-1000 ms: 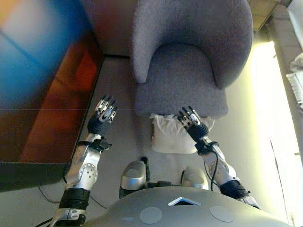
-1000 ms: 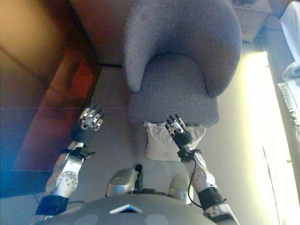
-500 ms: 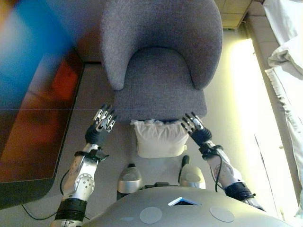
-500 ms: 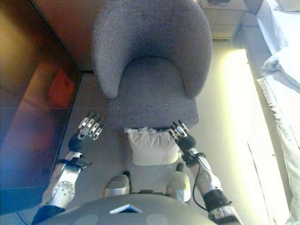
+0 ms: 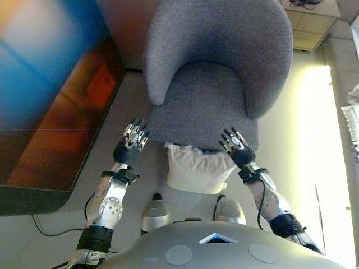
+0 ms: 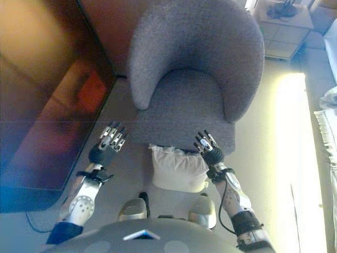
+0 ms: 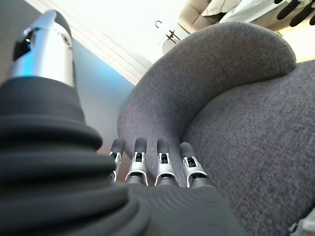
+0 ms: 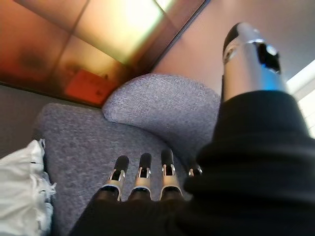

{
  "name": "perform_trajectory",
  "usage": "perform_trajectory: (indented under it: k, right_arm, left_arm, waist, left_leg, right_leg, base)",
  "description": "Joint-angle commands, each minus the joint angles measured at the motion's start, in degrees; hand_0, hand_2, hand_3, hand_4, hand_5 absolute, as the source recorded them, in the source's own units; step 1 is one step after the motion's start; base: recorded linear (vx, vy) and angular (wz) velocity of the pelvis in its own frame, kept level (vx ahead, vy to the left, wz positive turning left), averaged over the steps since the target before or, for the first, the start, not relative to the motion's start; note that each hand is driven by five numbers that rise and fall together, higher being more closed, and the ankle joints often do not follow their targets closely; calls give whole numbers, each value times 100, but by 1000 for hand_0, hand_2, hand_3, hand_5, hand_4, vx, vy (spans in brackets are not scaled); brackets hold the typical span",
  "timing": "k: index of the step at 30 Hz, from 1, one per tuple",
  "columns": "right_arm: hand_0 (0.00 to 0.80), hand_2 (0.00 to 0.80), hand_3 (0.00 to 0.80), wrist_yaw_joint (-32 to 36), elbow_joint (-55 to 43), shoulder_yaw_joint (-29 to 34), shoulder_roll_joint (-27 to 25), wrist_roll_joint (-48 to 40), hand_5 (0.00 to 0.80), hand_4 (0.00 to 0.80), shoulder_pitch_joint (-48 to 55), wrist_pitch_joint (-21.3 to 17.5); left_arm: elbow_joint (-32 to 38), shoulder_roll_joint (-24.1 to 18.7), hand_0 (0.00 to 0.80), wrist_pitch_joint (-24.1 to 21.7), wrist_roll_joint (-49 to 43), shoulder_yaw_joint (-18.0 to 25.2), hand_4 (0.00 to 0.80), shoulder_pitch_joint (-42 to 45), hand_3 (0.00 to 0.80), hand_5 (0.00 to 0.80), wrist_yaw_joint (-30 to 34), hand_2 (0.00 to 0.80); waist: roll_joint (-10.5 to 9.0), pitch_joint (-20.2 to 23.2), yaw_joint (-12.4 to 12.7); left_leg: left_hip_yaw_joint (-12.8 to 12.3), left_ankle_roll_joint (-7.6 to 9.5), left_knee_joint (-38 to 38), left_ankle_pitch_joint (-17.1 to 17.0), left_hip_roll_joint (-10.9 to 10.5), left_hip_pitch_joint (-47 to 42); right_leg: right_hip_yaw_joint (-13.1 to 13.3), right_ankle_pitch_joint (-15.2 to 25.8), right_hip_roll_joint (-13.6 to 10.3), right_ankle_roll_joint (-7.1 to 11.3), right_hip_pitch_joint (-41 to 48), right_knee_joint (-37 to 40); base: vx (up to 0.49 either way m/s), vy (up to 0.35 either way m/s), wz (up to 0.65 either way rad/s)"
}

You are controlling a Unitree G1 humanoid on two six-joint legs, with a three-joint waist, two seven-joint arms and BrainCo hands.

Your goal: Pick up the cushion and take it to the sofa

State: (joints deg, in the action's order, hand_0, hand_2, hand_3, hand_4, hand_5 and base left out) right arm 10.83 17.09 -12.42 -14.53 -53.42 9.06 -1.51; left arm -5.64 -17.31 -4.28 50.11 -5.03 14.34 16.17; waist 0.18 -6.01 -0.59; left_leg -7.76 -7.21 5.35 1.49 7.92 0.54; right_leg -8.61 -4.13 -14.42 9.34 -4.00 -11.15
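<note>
A white frilled cushion lies on the floor against the front of a grey round-backed armchair. My left hand hovers to the cushion's left, near the seat's front corner, fingers straight and open. On the cushion's right side my right hand is also open, just above its upper right corner and the seat's front edge. Neither hand touches the cushion. In the right wrist view the cushion shows beside the seat, apart from the fingers. The left wrist view has the straight fingers before the chair's seat.
A dark glossy panel stands along the left. Pale floor runs along the chair's right side, with white bedding at the far right edge. A pale cabinet with cables on top stands behind the chair.
The whole view has shifted between frames, so the camera moved. Both hands stay open on either side of the cushion, now closer to the seat's front edge.
</note>
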Motion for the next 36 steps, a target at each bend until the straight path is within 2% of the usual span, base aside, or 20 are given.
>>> perform_trajectory:
  k: [1, 7, 10, 13, 16, 18, 19, 23, 36]
  right_arm:
    - [0, 0, 0, 178, -560, 18, 146, 192, 0, 0, -9, -336]
    - [0, 0, 0, 160, -353, -32, 98, 491, 0, 0, -233, -494]
    - [0, 0, 0, 740, -412, 35, 128, -464, 0, 0, -319, -270]
    - [0, 0, 0, 1895, -378, 160, 408, -1823, 0, 0, -349, 410]
    - [0, 0, 0, 3046, -323, 314, 763, -3394, 0, 0, -366, 1527]
    - [0, 0, 0, 3190, -341, 497, 948, -3789, 0, 0, -380, 1886]
    - [0, 0, 0, 3041, -315, 566, 1023, -3771, 0, 0, -423, 1971]
    - [0, 0, 0, 2701, -378, 526, 1128, -3405, 0, 0, -366, 2006]
    - [0, 0, 0, 2828, -320, 326, 944, -3103, 0, 0, -178, 2038]
  left_arm:
    - [412, -277, 0, -311, -246, 205, 0, -96, 0, 0, -8, 0]
    - [147, -397, 0, -451, -598, 132, 0, -327, 0, 0, -434, 0]
    - [119, -317, 0, -15, 222, 126, 0, -454, 0, 0, 77, 0]
    - [27, -16, 0, 748, 1007, 54, 0, -388, 0, 0, 1042, 0]
    - [-219, 328, 0, 1565, 2216, -115, 0, -308, 0, 0, 1972, 0]
    - [-315, 578, 0, 2057, 2910, -150, 0, -292, 0, 0, 2380, 0]
    - [-358, 737, 0, 2140, 3110, -170, 0, -281, 0, 0, 2457, 0]
    - [-411, 820, 0, 1983, 3180, -186, 0, -239, 0, 0, 2279, 0]
    - [-400, 789, 0, 2074, 3021, -16, 0, -130, 0, 0, 2271, 0]
  waist:
    - [-81, 67, -36]
    - [-63, 101, -21]
    - [-62, 94, 8]
    - [-75, 112, 47]
    - [-43, 174, 40]
    - [-3, 248, 15]
    - [14, 286, 3]
    - [30, 361, -13]
    - [-17, 417, 80]
  left_leg:
    - [110, 23, 36, -78, 156, 88]
    - [-29, 55, -405, -227, 131, -11]
    - [-79, 33, -564, -344, 173, -10]
    - [-154, 20, -566, -351, 228, -54]
    - [-258, 1, -511, -332, 309, -96]
    - [-305, -14, -494, -308, 350, -126]
    - [-321, -16, -486, -290, 357, -153]
    - [-321, -11, -479, -248, 357, -231]
    - [-235, -33, -576, -294, 325, -259]
  right_leg:
    - [-166, 759, -366, 298, 198, 523]
    - [-338, 858, -299, 373, 207, 793]
    - [-451, 860, -214, 365, 241, 907]
    - [-517, 873, -170, 345, 310, 995]
    - [-527, 842, -153, 349, 379, 1014]
    - [-516, 813, -145, 355, 426, 1034]
    - [-511, 801, -142, 351, 462, 1048]
    - [-448, 746, -99, 323, 532, 1062]
    - [-497, 745, -4, 267, 624, 1191]
  base:
    - [7, 57, -24]
    - [-23, 15, -14]
    - [-35, -30, -5]
    - [21, -31, 1]
    - [66, -5, -6]
    - [99, 41, -7]
    - [92, 38, -1]
    - [71, 21, -3]
    - [3, 0, 0]
